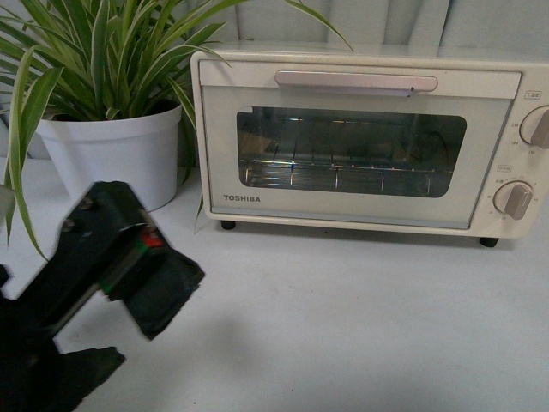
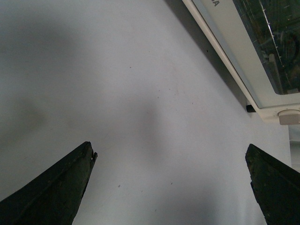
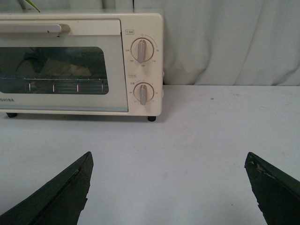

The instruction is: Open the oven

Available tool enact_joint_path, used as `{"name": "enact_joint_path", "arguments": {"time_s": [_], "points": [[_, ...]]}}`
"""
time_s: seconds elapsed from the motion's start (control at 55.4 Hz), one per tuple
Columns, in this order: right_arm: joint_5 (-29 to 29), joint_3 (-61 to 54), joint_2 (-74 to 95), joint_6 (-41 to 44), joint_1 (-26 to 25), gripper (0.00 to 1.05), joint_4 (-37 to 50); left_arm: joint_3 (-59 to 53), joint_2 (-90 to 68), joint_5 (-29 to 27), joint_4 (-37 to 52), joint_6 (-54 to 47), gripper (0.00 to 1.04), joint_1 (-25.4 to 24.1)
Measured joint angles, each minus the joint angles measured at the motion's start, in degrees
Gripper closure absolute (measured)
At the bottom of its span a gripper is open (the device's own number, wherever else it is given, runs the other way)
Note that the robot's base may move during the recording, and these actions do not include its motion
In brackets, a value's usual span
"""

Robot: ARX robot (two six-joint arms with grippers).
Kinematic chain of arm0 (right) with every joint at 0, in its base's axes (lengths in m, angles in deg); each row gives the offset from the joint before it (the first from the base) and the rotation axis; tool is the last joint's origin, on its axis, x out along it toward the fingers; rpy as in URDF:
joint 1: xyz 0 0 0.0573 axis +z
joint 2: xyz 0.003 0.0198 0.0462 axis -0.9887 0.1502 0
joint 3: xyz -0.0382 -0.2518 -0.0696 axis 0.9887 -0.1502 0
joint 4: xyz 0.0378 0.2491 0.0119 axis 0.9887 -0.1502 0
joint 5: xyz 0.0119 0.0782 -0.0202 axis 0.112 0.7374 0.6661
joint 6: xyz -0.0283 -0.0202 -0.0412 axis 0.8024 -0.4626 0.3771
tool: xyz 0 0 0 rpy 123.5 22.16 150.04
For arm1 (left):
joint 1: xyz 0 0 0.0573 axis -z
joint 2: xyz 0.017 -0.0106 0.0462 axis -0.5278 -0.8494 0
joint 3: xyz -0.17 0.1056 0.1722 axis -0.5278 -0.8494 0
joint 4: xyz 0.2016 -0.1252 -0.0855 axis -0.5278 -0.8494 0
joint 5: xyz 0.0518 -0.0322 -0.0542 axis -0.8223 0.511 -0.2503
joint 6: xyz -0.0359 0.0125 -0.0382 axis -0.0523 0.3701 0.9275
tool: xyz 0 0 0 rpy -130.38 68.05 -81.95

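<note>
Closest to the front camera, the left gripper [image 2: 168,149] hangs over the table, in front of the oven [image 1: 352,146] and off to its left. Its black fingers [image 2: 61,187] are spread wide and hold nothing. The right gripper [image 3: 168,157] faces the oven's knob end from well back, its fingers [image 3: 56,197] equally wide apart and touching nothing. The oven's glass door [image 1: 343,210] is shut, with the bar handle [image 1: 356,81] across its top, the wire rack [image 1: 343,176] visible behind the glass, and two knobs [image 3: 142,50] stacked at its right. It stands on a white table [image 1: 360,318]. A white pot [image 1: 111,150] with a striped plant [image 1: 111,51] sits just left of the oven, and pale cloth [image 3: 225,47] hangs behind it.
</note>
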Motion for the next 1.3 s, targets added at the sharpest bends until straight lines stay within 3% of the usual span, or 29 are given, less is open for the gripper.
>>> {"name": "enact_joint_path", "arguments": {"time_s": [0.542,1.03,1.156,1.3], "points": [[0.00,0.00,0.00,0.00,0.00,0.09,0.00,15.87,-21.38,0.07,2.84,8.81,0.06,1.55],[0.00,0.00,0.00,0.00,0.00,0.09,0.00,18.62,-24.02,-0.02,2.93,11.45,0.07,1.86],[7.82,1.03,4.24,0.96,-2.71,0.09,-1.27,18.82,-24.20,-0.22,2.91,11.58,0.06,1.95],[8.55,7.23,17.73,0.07,-2.56,0.09,5.14,18.84,-24.20,-0.46,2.86,11.69,0.07,2.05]]}}
